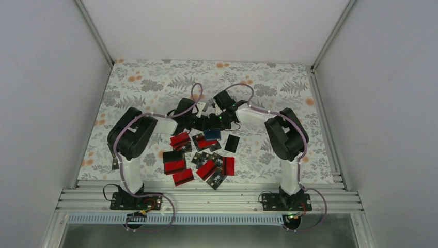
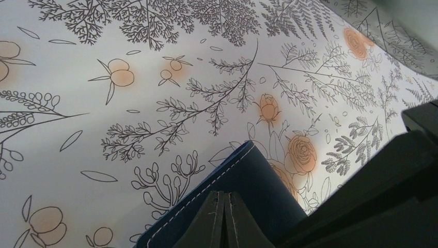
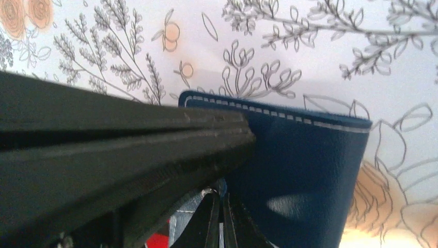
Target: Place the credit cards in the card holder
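Left claw: the left claw is closed tight, nipping the stitched edge of the holder.
Right claw: the right claw has its fingers pressed together, tips against the holder's blue flap. Whether it pinches the flap I cannot tell.
Holder: lifted off the table between the two claws, just beyond the cards.
Cards: the cards lie loose on the table, near the arm bases. None is in the holder that I can see.
Risk: both holds sit on thin edges, so a pull apart could slip a flap free and drop the holder onto the cards.
Writing: none legible. The holder shows only white stitching.
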{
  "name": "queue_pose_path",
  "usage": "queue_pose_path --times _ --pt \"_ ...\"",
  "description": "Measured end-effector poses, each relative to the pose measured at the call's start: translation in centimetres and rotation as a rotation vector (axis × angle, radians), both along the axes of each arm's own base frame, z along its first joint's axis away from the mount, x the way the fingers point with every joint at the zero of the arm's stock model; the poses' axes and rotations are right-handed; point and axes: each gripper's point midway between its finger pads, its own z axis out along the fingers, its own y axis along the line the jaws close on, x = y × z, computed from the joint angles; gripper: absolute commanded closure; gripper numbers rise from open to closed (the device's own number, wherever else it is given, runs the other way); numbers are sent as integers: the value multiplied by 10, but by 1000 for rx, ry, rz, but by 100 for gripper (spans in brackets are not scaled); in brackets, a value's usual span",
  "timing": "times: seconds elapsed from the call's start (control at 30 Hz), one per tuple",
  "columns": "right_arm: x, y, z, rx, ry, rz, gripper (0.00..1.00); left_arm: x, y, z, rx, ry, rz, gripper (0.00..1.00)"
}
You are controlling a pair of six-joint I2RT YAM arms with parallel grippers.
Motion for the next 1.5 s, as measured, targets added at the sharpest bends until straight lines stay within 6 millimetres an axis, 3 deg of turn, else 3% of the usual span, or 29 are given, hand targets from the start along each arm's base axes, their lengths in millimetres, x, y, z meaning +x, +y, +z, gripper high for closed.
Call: queue_pose_path --times 0.23,0.43,1.5 --pt "-29 0 4 36 79 22 96 -1 -1 0 -8 6 2 98" --pt "-38 -1 4 41 108 20 96 -1 -1 0 -9 6 2 97" --pt "-10 -10 6 -94 11 -3 96 0 -2 0 -21 0 -5 98"
